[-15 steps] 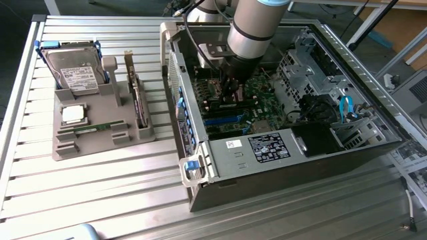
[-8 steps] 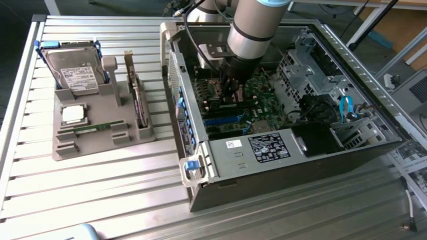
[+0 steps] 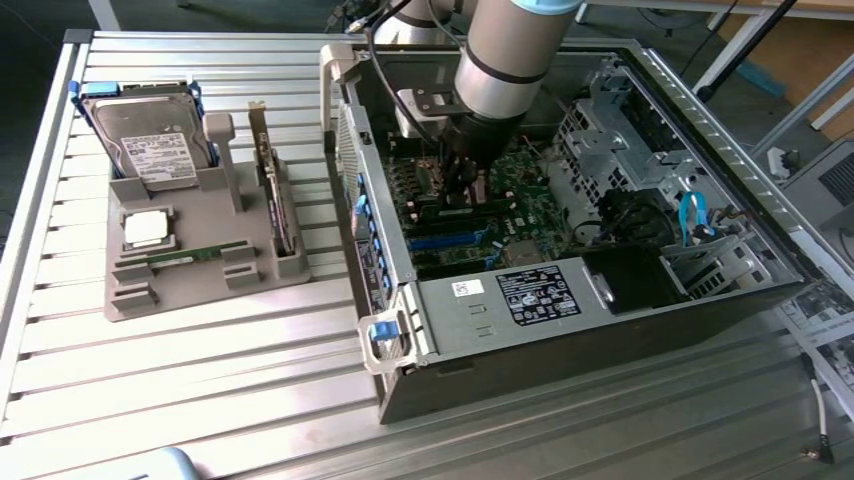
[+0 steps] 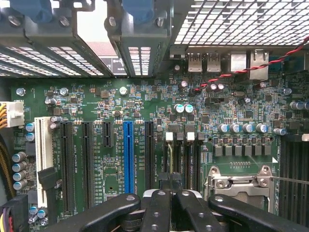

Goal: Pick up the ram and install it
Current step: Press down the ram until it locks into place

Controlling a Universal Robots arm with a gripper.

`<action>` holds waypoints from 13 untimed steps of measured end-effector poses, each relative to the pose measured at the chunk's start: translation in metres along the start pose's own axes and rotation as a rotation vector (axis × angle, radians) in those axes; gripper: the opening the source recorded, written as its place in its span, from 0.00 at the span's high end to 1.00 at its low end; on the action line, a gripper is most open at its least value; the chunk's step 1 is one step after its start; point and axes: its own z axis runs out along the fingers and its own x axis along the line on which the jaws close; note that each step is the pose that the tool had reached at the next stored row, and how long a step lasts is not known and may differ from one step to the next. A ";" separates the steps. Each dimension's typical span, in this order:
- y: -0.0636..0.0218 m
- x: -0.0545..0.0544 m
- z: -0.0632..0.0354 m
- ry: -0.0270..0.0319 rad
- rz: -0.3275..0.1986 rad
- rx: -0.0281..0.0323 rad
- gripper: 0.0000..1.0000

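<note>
One closed end effector (image 4: pixel 170 195) sits over the motherboard's (image 4: pixel 145 111) memory slots (image 4: pixel 181 159); labels unreadable.

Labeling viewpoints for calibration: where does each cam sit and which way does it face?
Exterior view: raised, off the arm, angled down at the open PC case and parts holder; the arm reaches into the case.
Wrist view: on the wrist inside the case, facing the motherboard; the shut pincer is in frame.
Shared: motherboard, blue slot.
</note>
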 end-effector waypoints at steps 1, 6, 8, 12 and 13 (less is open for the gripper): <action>0.0000 0.000 0.0001 0.0003 0.000 -0.0001 0.89; 0.0000 0.000 0.0003 0.0001 0.000 0.0000 0.89; 0.0000 0.000 0.0007 0.0001 0.000 0.0000 0.89; 0.0000 0.000 0.0014 0.0003 0.000 -0.0001 0.89; 0.0000 0.000 0.0014 0.0003 0.000 -0.0001 0.89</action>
